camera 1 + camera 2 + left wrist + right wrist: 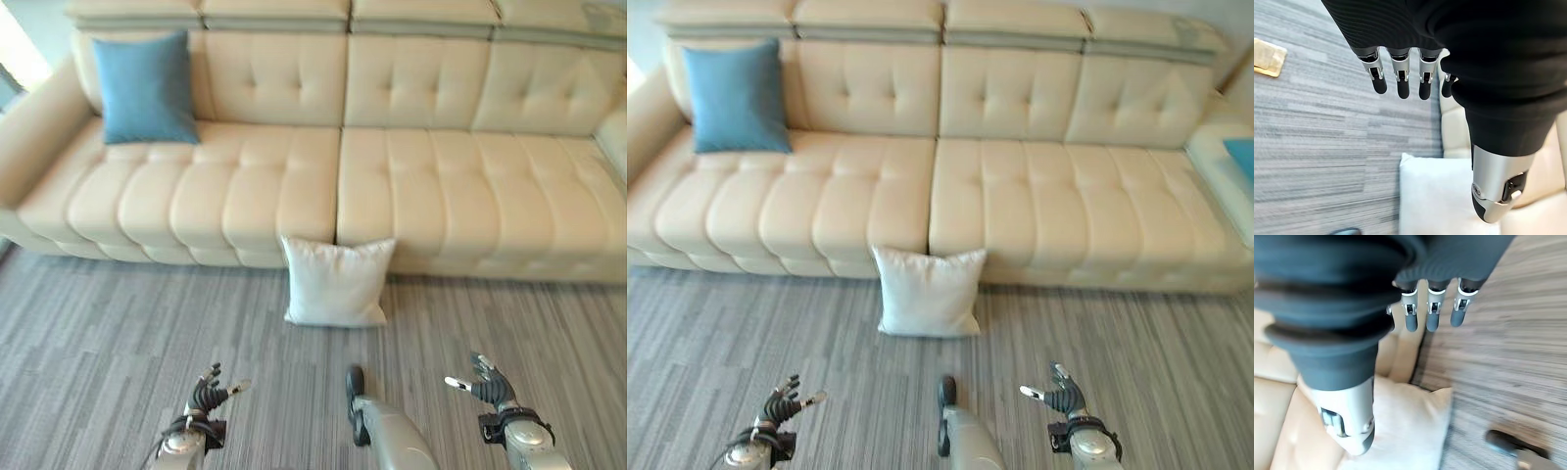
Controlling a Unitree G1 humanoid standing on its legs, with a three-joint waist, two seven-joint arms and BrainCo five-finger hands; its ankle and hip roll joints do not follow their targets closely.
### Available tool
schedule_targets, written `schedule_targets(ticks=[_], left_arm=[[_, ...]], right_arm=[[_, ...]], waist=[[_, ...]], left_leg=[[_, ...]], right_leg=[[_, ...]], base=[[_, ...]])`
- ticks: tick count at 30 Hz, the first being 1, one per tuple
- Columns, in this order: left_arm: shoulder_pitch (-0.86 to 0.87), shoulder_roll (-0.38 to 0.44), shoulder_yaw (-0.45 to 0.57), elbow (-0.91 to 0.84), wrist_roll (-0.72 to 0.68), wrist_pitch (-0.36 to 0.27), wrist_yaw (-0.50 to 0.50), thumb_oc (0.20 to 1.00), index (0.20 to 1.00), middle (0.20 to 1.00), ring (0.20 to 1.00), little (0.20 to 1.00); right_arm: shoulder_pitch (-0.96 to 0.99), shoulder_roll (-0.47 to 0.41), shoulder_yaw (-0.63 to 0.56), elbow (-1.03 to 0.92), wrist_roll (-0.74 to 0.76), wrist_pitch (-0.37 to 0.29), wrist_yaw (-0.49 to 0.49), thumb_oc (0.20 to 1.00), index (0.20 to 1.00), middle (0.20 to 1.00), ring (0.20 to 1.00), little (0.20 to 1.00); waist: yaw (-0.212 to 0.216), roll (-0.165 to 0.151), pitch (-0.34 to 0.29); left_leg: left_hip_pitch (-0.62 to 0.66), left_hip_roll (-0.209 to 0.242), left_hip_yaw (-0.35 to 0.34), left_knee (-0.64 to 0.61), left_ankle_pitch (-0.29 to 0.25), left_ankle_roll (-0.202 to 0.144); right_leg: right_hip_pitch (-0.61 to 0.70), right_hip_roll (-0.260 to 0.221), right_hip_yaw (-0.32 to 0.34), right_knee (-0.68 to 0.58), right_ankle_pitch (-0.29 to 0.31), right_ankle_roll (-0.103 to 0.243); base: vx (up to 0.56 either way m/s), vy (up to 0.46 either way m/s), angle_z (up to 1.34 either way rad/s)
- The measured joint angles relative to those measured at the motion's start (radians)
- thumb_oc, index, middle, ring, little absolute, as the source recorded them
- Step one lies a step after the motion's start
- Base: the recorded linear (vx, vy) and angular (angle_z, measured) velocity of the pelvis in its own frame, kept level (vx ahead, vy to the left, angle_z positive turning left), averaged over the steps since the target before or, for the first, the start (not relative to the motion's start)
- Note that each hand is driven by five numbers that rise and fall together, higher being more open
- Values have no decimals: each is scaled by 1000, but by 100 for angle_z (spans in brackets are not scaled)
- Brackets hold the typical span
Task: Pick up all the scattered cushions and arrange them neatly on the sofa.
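Note:
A white cushion point(335, 282) stands on the grey carpet, leaning against the front of the cream sofa point(255, 186) near its middle seam. It also appears as the white cushion point(1435, 196) past my left hand and the white cushion point(1410, 426) past my right hand. A blue cushion point(145, 88) rests upright against the sofa's back at the left end. My left hand point(204, 398) and right hand point(487, 386) hover low over the carpet, short of the white cushion, one to each side. Both hands are open and hold nothing.
Another blue cushion point(1242, 155) peeks in on the sofa's right end. A tan floor plate point(1267, 57) is set into the carpet. Grey carpet point(98, 333) stretches in front of the sofa.

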Motion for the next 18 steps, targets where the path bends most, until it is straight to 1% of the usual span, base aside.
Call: schedule_targets(ticks=[1, 2, 3, 4, 5, 6, 8, 9, 10, 11, 12, 13, 14, 15, 17, 18], left_arm=[[11, -5, 1, 3, 0, 3, -3, 1000, 1000, 1000, 1000, 1000], [9, -4, 1, 4, 0, 6, -6, 1000, 1000, 1000, 1000, 1000], [5, -2, 0, 4, 0, 6, -11, 1000, 1000, 1000, 1000, 1000], [-1, -3, -3, 3, 0, 6, -12, 1000, 1000, 1000, 1000, 1000], [-10, -1, -17, 2, 0, 6, -14, 1000, 1000, 1000, 1000, 1000], [-18, 4, -27, 0, 0, 6, -18, 1000, 1000, 1000, 1000, 1000], [-32, 8, -29, -13, 1, 2, -19, 1000, 1000, 1000, 1000, 1000], [-35, 9, -29, -15, 1, 1, -19, 1000, 1000, 1000, 1000, 1000], [-47, 9, -29, -18, 1, 1, -18, 1000, 1000, 1000, 1000, 1000], [-52, 9, -29, -19, 1, 1, -18, 1000, 1000, 1000, 1000, 1000], [-52, 10, -29, -19, 1, 1, -18, 1000, 1000, 1000, 1000, 1000], [-53, 10, -29, -18, 1, 3, -18, 1000, 1000, 1000, 1000, 1000], [-42, 10, -29, -17, 1, 5, -18, 1000, 1000, 1000, 1000, 1000], [-41, 10, -29, -18, 1, 5, -18, 1000, 1000, 1000, 1000, 1000], [-26, 10, -26, -16, 1, 6, -18, 1000, 1000, 1000, 1000, 1000], [-27, 12, -27, -3, 2, 7, -18, 1000, 1000, 1000, 1000, 1000]], right_arm=[[-27, -8, -2, -2, 1, -4, -2, 1000, 1000, 1000, 1000, 1000], [-37, -8, -4, -4, 2, -4, -3, 1000, 1000, 1000, 1000, 1000], [-47, -8, -3, -13, 8, -4, -5, 1000, 1000, 1000, 1000, 1000], [-47, -9, -5, -17, 8, -4, -8, 1000, 1000, 1000, 1000, 1000], [-48, -14, -7, -25, 8, -4, -13, 1000, 1000, 1000, 1000, 1000], [-48, -16, -6, -26, 8, -4, -15, 1000, 1000, 1000, 1000, 1000], [-44, -24, -6, -25, 8, -2, -20, 1000, 1000, 1000, 1000, 1000], [-46, -25, -7, -25, 8, -2, -22, 1000, 1000, 1000, 1000, 1000], [-42, -26, -13, -18, 7, 0, -25, 1000, 1000, 1000, 1000, 1000], [-42, -27, -15, -13, 7, 4, -26, 1000, 1000, 1000, 1000, 1000], [-43, -24, -16, 4, 7, 12, -32, 1000, 1000, 1000, 1000, 1000], [-44, -22, -16, 14, 6, 14, -34, 1000, 1000, 1000, 1000, 1000], [-46, -20, -18, 18, 5, 16, -34, 1000, 1000, 1000, 1000, 1000], [-44, -20, -18, 16, 5, 15, -34, 1000, 1000, 1000, 1000, 1000], [-48, -20, -21, 14, -6, 16, -33, 1000, 1000, 1000, 1000, 1000], [-58, -19, -23, 14, -19, 16, -34, 1000, 1000, 1000, 1000, 1000]], waist=[[5, 27, -3], [8, 30, -2], [13, 22, 4], [13, 15, 8], [10, 10, 10], [5, 8, 10], [-17, 2, 6], [-17, 1, 6], [-16, -2, 7], [-16, -3, 8], [-13, -5, 9], [-10, -8, 10], [-1, -7, 12], [-1, -3, 10], [0, 6, 2], [3, 13, -1]], left_leg=[[-56, 37, -2, 59, -6, 0], [-82, 58, 15, 89, -10, 3], [-113, 70, 26, 61, -11, 5], [-118, 72, 40, 31, -12, 7], [-135, 79, 43, -27, -4, -2], [-152, 85, 45, -70, -3, -5], [-163, 86, 43, -210, 12, -11], [-177, 84, 44, -236, 19, -10], [-191, 71, 36, -331, 52, -8], [-200, 67, 34, -366, 76, -4], [-216, 60, 36, -401, 118, -3], [-214, 52, 35, -418, 142, -4], [-214, 44, 32, -445, 169, 16], [-212, 40, 32, -448, 186, 12], [-205, 28, 42, -458, 193, 23], [-200, 20, 44, -476, 210, 49]], right_leg=[[20, 37, 13, -7, -26, -20], [30, 52, 13, -12, -29, -17], [63, 61, 25, -29, -50, -26], [84, 63, 25, -42, -41, -31], [110, 67, 23, -42, -41, -30], [145, 69, 16, -56, -63, -9], [171, 72, 0, -78, -66, -9], [179, 73, 5, -87, -80, 10], [200, 75, 7, -123, -93, 31], [202, 77, 11, -121, -95, 33], [218, 83, 17, -131, -103, 47], [227, 87, 23, -137, -108, 54], [243, 93, 33, -132, -108, 57], [251, 100, 32, -129, -104, 52], [264, 122, 60, -135, -116, 61], [263, 135, 85, -135, -119, 59]], base=[[242, -69, -26], [250, -36, -31], [168, -15, -22], [232, 33, -31], [215, 53, -28], [218, 55, -23], [193, 87, -10], [263, 138, -13], [195, 123, -11], [245, 212, -10], [180, 165, -11], [201, 215, -25], [150, 173, -26], [209, 247, -36], [165, 214, -36], [139, 189, -49]])
